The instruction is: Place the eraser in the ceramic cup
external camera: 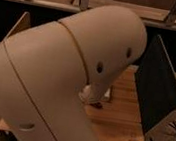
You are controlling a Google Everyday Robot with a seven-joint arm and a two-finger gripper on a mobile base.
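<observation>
The robot's pale arm [54,79] fills most of the view and blocks the wooden table [121,118] behind it; a dark upright panel [157,86] stands at the table's right edge; the gripper is hidden behind the arm, so I cannot tell if it is spread or pressed together; a pale rounded shape [94,93] under the arm may be the ceramic cup, a dark speck [97,105] beside it perhaps the eraser; with so much covered, a descent could nudge or tip the cup
</observation>
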